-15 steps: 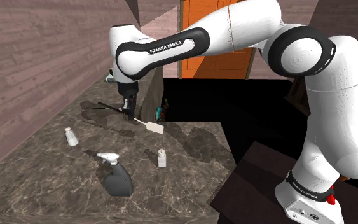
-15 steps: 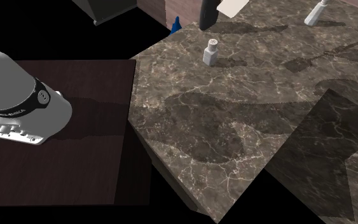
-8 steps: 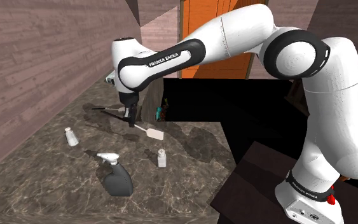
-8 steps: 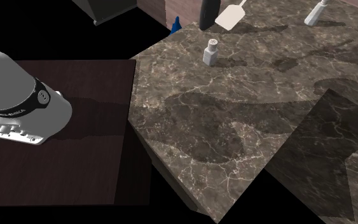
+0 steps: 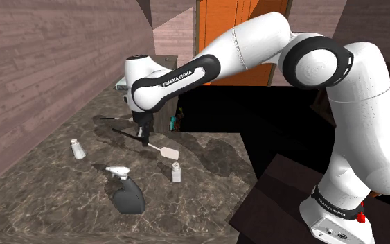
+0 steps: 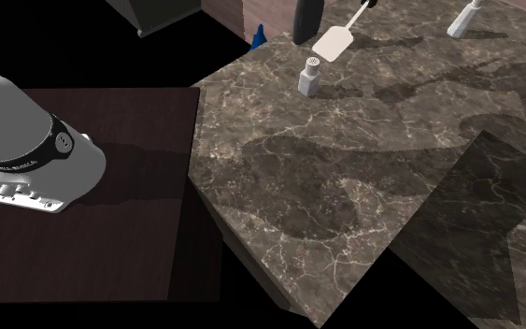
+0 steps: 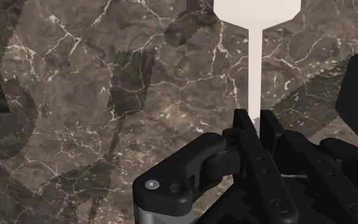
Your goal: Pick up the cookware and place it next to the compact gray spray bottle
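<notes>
dark marble surface, pale spatula in the tool

dark veined marble makes the surface (image 5: pixel 214 166), with a wall of wooden planks (image 5: pixel 41 62) behind it and an orange door (image 5: pixel 210 17) further back. we see the white arm (image 5: pixel 255 41) reach down from its stand (image 5: pixel 335 225) to the middle of the surface. the tool (image 5: pixel 143 138) is pinching the thin handle of a pale spatula (image 5: pixel 169 150); in the wrist view both black fingers (image 7: pixel 269 127) press on this handle. the flat head of the spatula points away from the tool and hangs just beside a white shaker (image 5: pixel 176 172). the gray spray bottle (image 5: pixel 127 195) stands apart from the spatula, toward the shoulder view's lower left. a second shaker (image 5: pixel 78 148) stands nearer to the plank wall.
</notes>
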You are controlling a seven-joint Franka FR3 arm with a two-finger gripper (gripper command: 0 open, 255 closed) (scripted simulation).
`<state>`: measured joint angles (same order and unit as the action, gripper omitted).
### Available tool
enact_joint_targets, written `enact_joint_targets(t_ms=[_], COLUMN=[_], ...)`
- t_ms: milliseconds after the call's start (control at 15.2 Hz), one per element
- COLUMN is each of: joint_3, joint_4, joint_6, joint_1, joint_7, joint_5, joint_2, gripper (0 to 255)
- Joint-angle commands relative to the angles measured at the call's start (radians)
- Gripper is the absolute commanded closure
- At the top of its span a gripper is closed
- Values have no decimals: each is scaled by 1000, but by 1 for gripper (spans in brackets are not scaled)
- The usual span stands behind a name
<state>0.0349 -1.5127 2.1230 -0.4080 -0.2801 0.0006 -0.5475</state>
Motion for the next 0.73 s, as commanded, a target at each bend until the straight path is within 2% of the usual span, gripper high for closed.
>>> enact_joint_targets(t_ms=[0, 660], joint_3=[0, -1], joint_4=[-10, -49], joint_6=[23, 124], joint_1=[-1, -1], joint_7=[0, 0], joint_5=[0, -2], joint_2=[-12, -75], gripper=[255, 255])
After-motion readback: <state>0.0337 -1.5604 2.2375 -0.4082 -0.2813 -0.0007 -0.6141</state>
